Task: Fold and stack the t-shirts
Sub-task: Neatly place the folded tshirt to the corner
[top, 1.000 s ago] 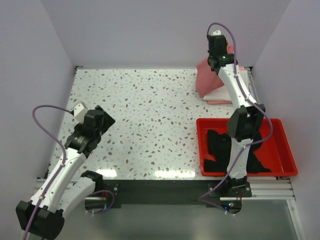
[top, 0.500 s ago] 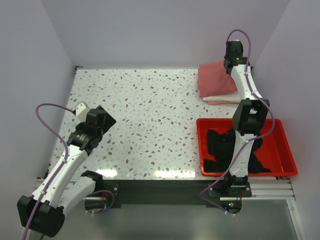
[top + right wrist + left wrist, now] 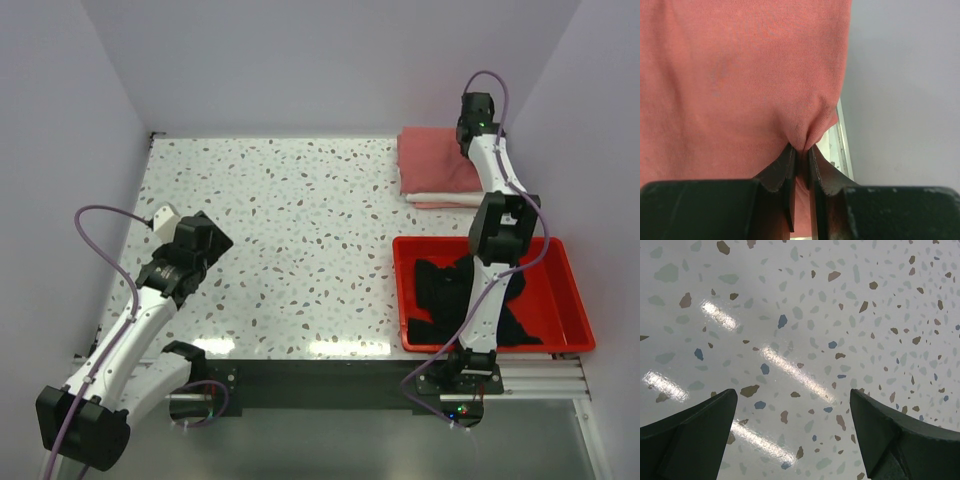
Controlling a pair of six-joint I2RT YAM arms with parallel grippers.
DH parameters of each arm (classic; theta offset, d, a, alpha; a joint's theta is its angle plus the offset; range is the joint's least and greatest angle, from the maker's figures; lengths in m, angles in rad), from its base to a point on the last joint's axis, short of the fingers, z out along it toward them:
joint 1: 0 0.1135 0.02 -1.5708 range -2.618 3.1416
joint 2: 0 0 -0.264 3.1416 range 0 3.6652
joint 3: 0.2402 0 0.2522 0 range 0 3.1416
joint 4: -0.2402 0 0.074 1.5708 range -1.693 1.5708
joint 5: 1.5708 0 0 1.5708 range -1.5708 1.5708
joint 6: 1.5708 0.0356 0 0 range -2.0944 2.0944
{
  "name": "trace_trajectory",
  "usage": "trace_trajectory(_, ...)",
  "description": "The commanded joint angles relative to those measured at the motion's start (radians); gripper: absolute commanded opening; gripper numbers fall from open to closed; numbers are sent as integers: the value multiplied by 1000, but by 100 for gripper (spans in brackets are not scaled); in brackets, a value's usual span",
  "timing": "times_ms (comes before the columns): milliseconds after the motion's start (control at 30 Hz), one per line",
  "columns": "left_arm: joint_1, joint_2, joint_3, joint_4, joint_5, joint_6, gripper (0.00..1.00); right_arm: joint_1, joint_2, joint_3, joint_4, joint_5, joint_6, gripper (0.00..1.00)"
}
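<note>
Rose shirt [image 3: 435, 160] tops the stack at the table's far right corner, its right edge pinched in the nearly closed right gripper [image 3: 800, 149]. Left gripper [image 3: 795, 410] gapes empty, well apart. Black shirt [image 3: 435, 282] lies in the tray [image 3: 575, 320], nearer the right arm.

The left arm [image 3: 140, 310], white with black joints, rises from its base at the near left corner and leans forward, with its black wrist [image 3: 190, 250] angled toward the middle. The left jaws stand wide apart, one dark finger [image 3: 687, 435] at each lower corner of the wrist view. The right arm [image 3: 482, 300] stretches out to the far right corner, elbow raised. The right jaws are pressed almost together, pinching a fold of the dusty rose-red cloth t-shirt [image 3: 735, 75].
</note>
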Motion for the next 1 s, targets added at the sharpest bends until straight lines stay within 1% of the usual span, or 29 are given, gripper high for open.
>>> trace_trajectory(0,7,-5,32,6,-34,-19,100,-30,-2,10,68,6,-12,0)
trace_trajectory(267,7,-5,41,-14,-46,-24,100,-42,28,21,51,12,-5,0)
trace_trajectory(367,7,-8,41,-16,-51,-25,100,-45,16,-9,46,13,3,1)
trace_trajectory(467,7,-10,44,-16,-55,-25,100,-43,2,-33,53,6,12,14)
trace_trajectory(533,7,-8,44,-17,-60,-21,100,-43,5,-25,50,23,26,47)
trace_trajectory(567,7,-10,45,-16,-61,-22,100,-45,7,-11,39,29,30,68)
trace_trajectory(600,7,-8,45,-17,-61,-22,100,-43,7,-5,36,34,34,99)
trace_trajectory(833,7,-14,47,-14,-54,-19,100,-45,-51,-10,31,-15,64,99)
trace_trajectory(933,7,-20,48,-16,-51,-13,100,-40,-117,-51,34,-60,87,99)
trace_trajectory(967,7,-22,48,-16,-51,-13,100,-39,-163,-62,36,-73,92,99)
